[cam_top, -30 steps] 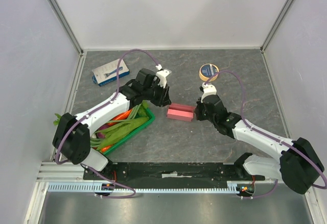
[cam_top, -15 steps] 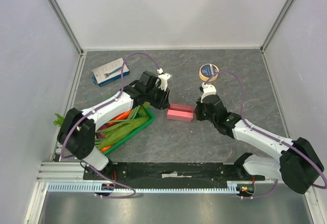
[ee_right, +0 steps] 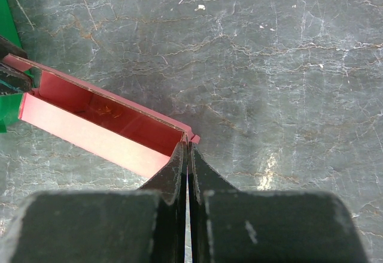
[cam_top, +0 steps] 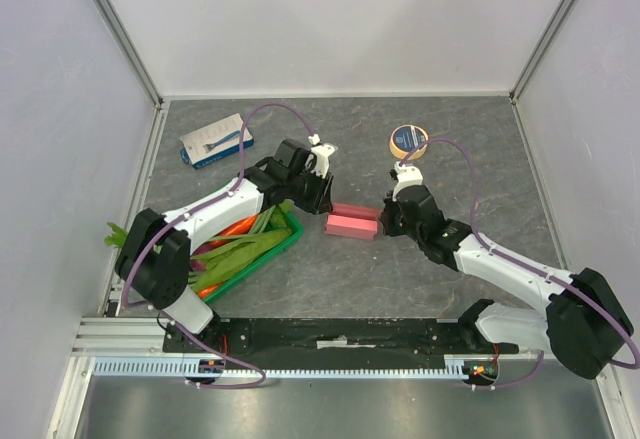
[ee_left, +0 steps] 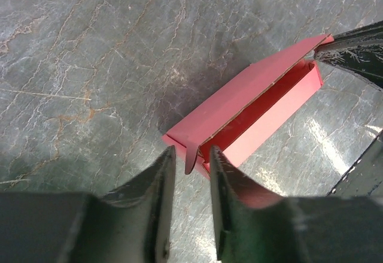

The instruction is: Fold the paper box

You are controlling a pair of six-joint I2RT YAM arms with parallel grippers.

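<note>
The pink paper box point(cam_top: 352, 223) lies on the grey table between the two arms, a long open trough with its lid flap raised. In the left wrist view the box point(ee_left: 251, 113) points away, and my left gripper point(ee_left: 191, 150) is open with its fingers straddling the small end flap, not pressing it. In the top view the left gripper point(cam_top: 322, 202) is at the box's left end. My right gripper point(ee_right: 187, 146) is shut on the end wall of the box point(ee_right: 90, 125). It sits at the box's right end in the top view point(cam_top: 385, 221).
A green crate point(cam_top: 291, 237) of vegetables stands just left of the box, under the left arm. A blue-and-white flat package point(cam_top: 215, 141) lies at the back left. A round tin point(cam_top: 408, 141) sits behind the right gripper. Walls enclose the table.
The left arm's elbow has shifted slightly and its gripper has settled at the box's left end. The box and the right gripper have stayed put.
</note>
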